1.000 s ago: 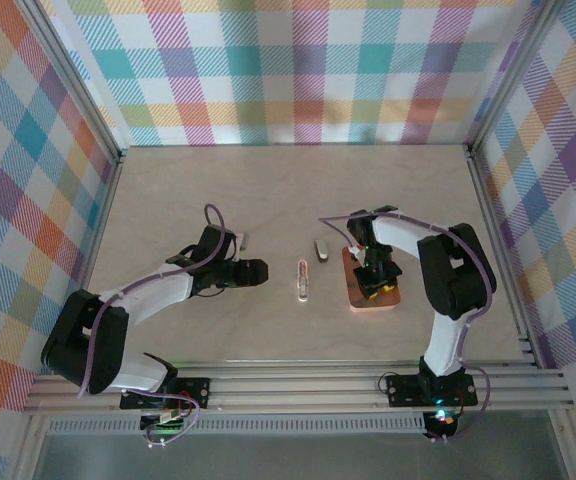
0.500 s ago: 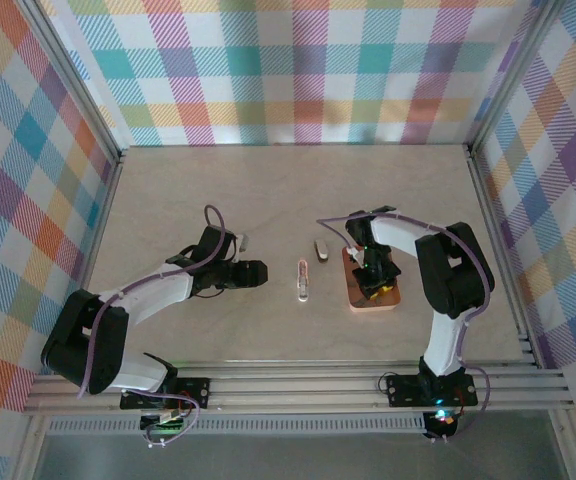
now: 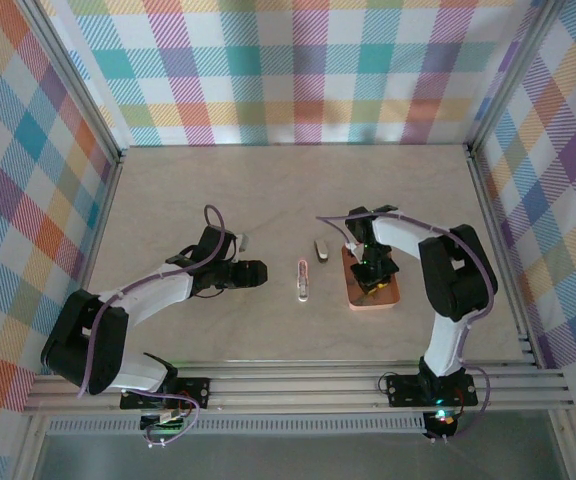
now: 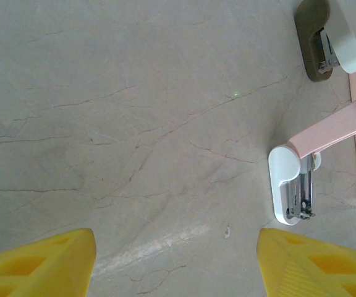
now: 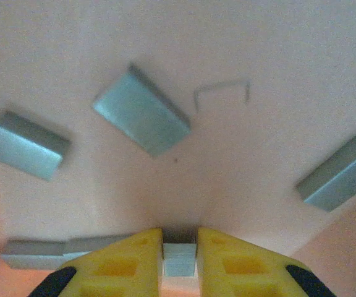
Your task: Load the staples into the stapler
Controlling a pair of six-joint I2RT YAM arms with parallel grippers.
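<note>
Pinching one staple block (image 5: 179, 258), two staplers (image 3: 303, 280) nearby

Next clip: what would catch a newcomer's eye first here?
The right gripper pinches a small grey staple strip in the salmon tray, with other loose strips lying around it. Then the pink stapler, lying open mid-table, with the left gripper open to its left, not touching it.

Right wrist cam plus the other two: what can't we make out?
Right wrist: staple block between the fingers of the right gripper; the fingers hide its sides.
Top external: what lies on the tray is too small, partly under the right gripper.
Left wrist: stapler runs off the right edge; its far end is unseen.
</note>
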